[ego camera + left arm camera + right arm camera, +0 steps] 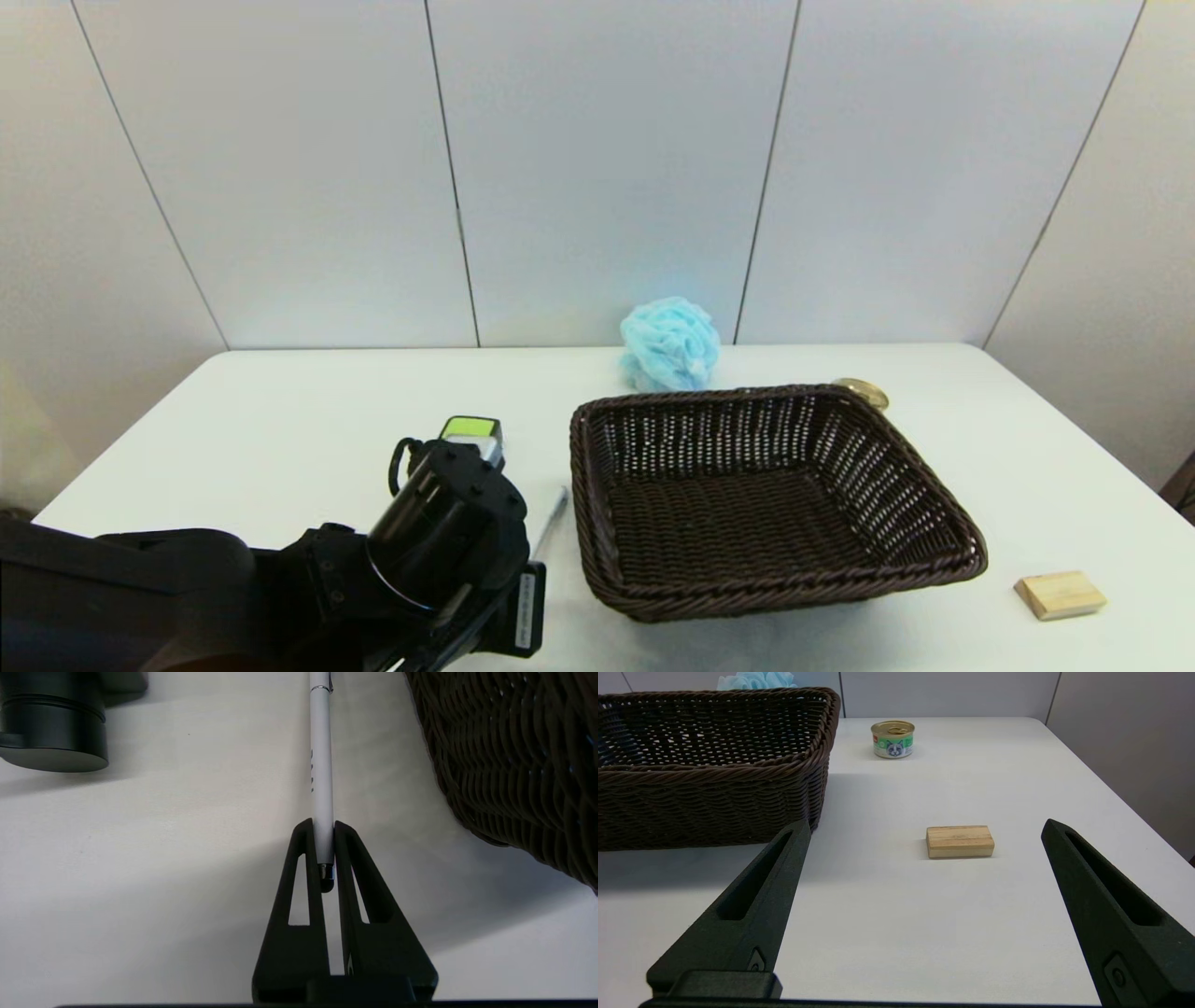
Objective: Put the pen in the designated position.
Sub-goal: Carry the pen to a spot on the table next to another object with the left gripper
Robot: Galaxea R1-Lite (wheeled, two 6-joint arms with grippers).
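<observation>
Head view, left to right: left arm low over the near-left part of the white bench (280, 420), hiding its own pincer; boxy black-and-grey object with a green top just behind the arm; thin white pen (551, 523) lying on the bench between arm and basket, close to the basket's left wall. Dark wicker basket (934, 504) in the middle, nothing inside. Blue bath pouf (670, 343) behind the basket near the wall, rim of a small can (864, 392) peeking over the far right corner, wooden block (1060, 595) on the near right.

Left wrist view: left pincer (322, 833) closed on the pen (321, 765) near its dark tip — both fingers (299, 882) pressed against the white barrel, the rest of the pen running away along the bench, parallel to the basket wall (504, 756). Part of the green-topped object off to the other side, well apart from the pen.

Right wrist view: right pincer (924, 828) spread wide and holding nothing, low over the bench — block (960, 841) between its fingertips farther off, cat-food can (893, 739) beyond, basket (714, 793) beside it.
</observation>
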